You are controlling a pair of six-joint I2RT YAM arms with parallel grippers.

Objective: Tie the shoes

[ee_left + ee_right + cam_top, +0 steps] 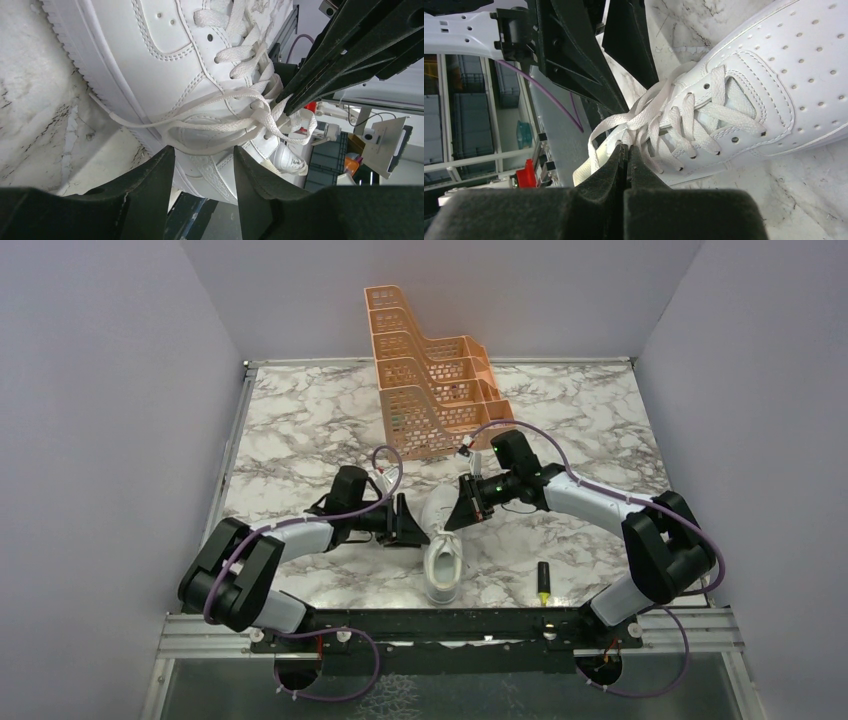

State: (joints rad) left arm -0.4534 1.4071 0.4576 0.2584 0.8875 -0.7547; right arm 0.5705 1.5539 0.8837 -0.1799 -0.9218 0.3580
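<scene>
Left wrist view has the sneaker [165,65] sitting on the bench [30,125] right in front of the left jaws, side-on, its long axis running front to back between both arms. Those jaws are about halfway apart with nothing in them, and loose laces [235,96] lie just ahead. Right jaws are nearer: pressed together at the lace bundle, looks like they're pinching a strand.

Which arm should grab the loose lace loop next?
Left. The left gripper is open, loose laces lying just ahead of its gap; the right gripper is shut on a strand atop the sneaker, apparently holding it.
</scene>
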